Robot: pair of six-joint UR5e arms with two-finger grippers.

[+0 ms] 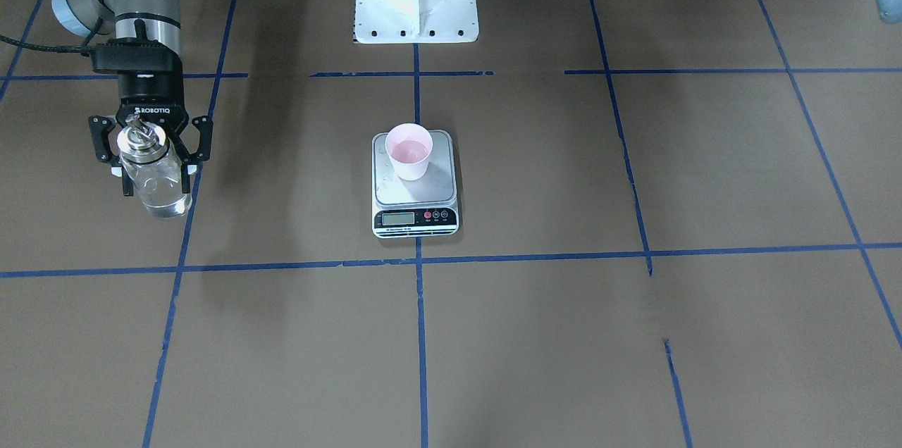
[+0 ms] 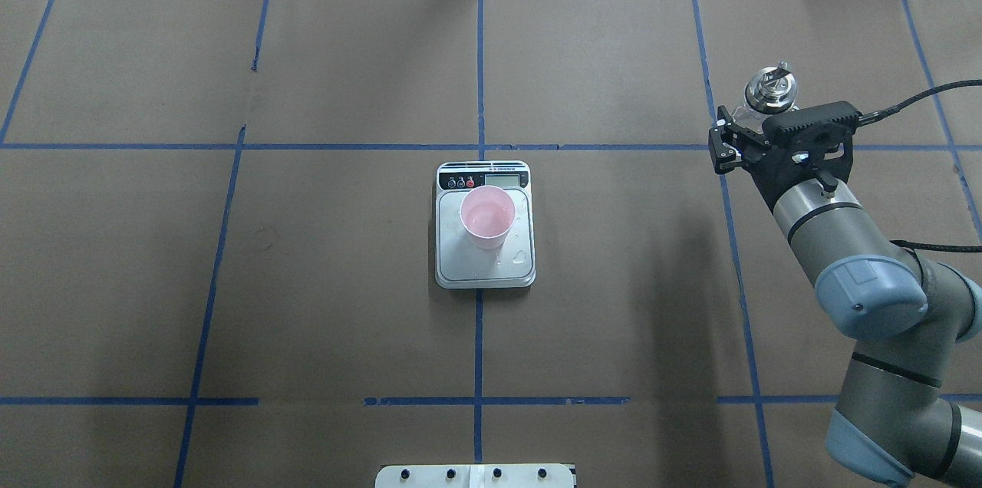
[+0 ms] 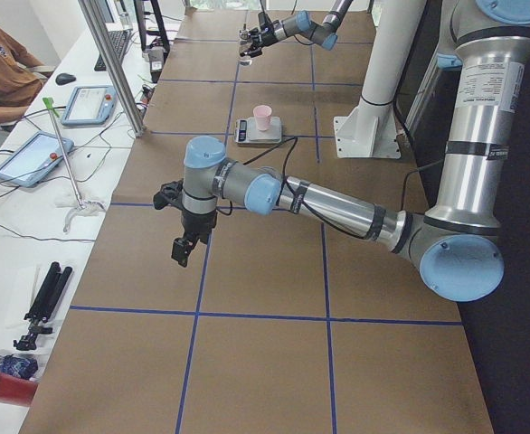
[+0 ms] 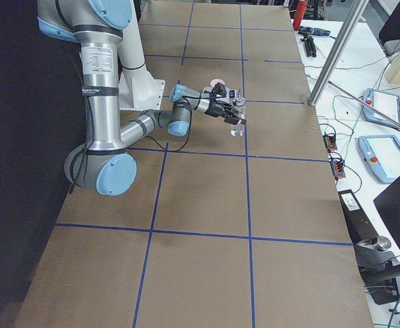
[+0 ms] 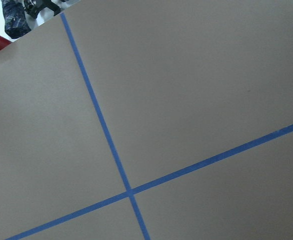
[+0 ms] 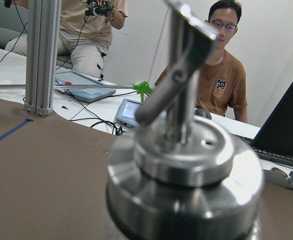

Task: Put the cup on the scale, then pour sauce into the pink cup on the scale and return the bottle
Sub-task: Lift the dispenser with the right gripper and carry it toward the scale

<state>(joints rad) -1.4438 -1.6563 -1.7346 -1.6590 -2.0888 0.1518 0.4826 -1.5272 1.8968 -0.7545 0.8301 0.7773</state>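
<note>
Found cup (image 1: 409, 151) upright on scale (image 1: 440, 184) mid-table, apparently still empty. Found bottle (image 1: 151, 177) upright, clamped in right gripper (image 1: 156, 186) well aside; leaves pouring, set-down and release. Left gripper (image 3: 185, 244) open.

I see a big worktop (image 2: 345, 281) covered in brown paper, with blue tape lines (image 2: 478, 350) making squares on it. Next to it is a white table (image 3: 3, 226) with tablets (image 3: 30, 155) on it, and a shiny metal post (image 3: 113, 63) stands at the edge. A person (image 6: 219, 85) in a brown shirt sits by a white wall (image 6: 286, 45).
</note>
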